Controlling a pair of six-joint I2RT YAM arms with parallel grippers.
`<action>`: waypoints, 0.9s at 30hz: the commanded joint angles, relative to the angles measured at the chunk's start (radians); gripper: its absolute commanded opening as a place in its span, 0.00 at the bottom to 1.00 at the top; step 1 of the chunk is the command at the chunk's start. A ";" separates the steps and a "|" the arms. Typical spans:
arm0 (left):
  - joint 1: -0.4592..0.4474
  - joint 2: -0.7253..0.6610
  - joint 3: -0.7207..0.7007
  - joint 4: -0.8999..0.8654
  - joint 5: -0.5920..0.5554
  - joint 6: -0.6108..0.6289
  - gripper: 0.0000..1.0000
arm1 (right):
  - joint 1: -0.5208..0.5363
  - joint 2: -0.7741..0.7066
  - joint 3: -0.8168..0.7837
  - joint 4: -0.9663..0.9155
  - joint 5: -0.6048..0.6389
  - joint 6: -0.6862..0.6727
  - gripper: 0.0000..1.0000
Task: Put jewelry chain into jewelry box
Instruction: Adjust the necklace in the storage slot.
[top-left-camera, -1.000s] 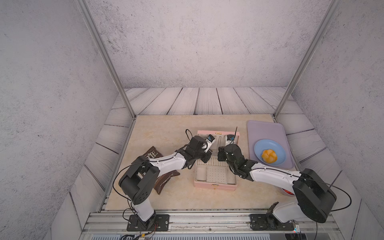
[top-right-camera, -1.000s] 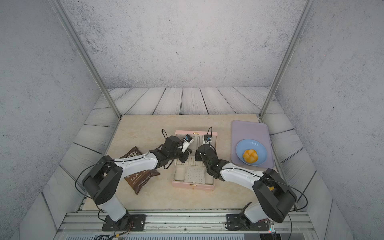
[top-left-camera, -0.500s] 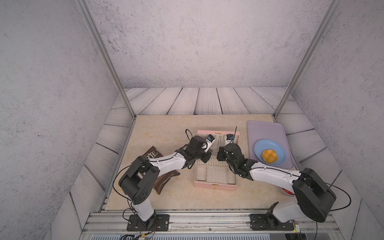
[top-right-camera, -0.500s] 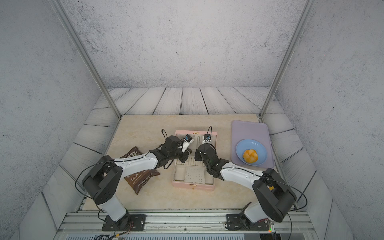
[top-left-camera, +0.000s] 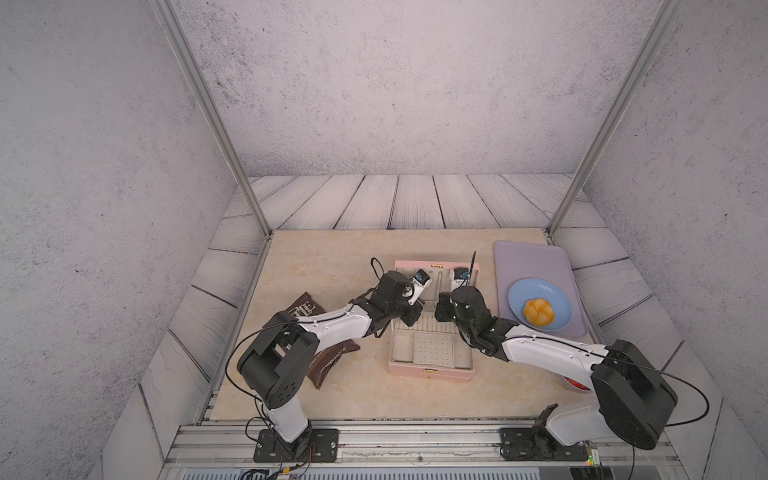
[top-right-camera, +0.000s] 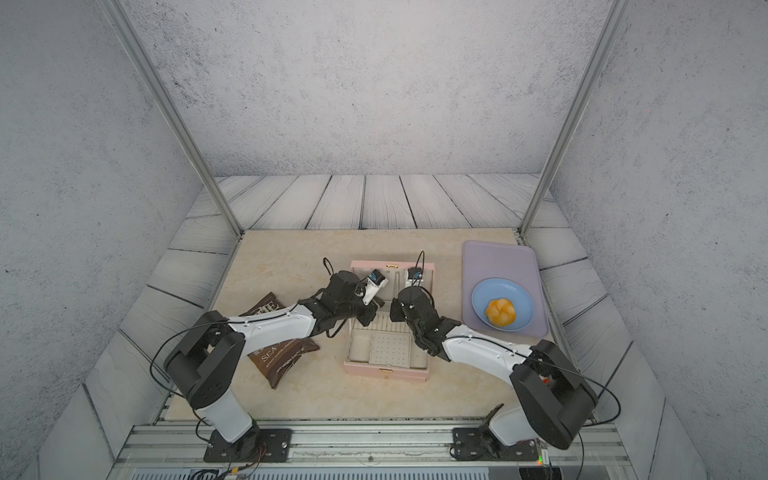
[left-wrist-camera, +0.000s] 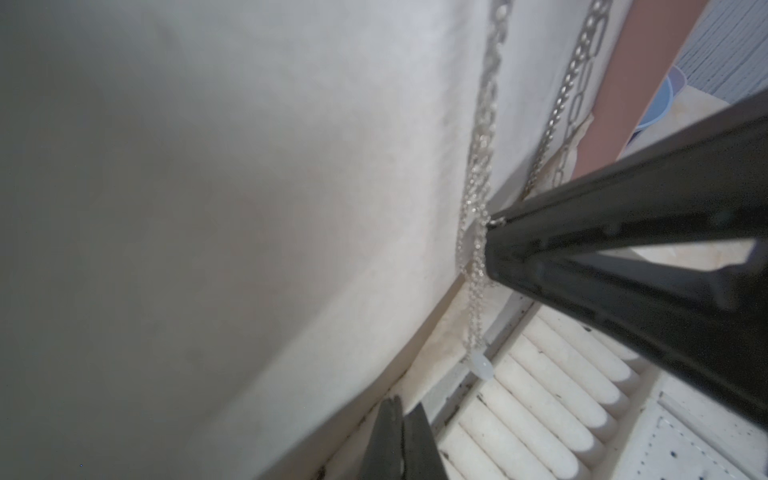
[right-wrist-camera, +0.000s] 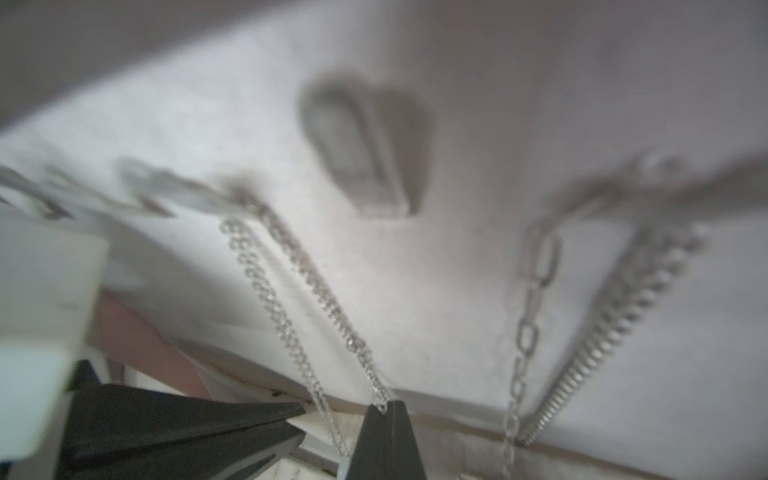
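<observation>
Both clenched | right gripper pinches jewelry chain — left gripper on lid pocket's edge, just beside

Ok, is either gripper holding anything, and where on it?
The right gripper pinches one hanging strand of the jewelry chain, on its lower part, right at its tips. The left gripper is shut on the edge of the lid's cloth pocket.

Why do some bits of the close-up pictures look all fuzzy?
Right wrist view: the lid hook is blurred, while the jewelry chain close to the right hand looks sharper. Left wrist view: the ring rolls are crisp, the chain's far links soft, and much of the lid lining is dim and smeary. In both top views the jewelry box is sharp and evenly lit.
</observation>
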 joint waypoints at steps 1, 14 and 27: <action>-0.013 -0.041 0.007 0.055 0.093 0.008 0.00 | -0.010 -0.048 0.039 0.051 0.004 -0.012 0.00; -0.013 -0.049 0.000 0.074 0.123 0.013 0.00 | -0.012 -0.003 0.025 0.064 0.002 -0.001 0.00; -0.012 -0.054 -0.008 0.090 0.125 0.016 0.00 | -0.011 0.018 -0.014 0.060 0.023 0.029 0.00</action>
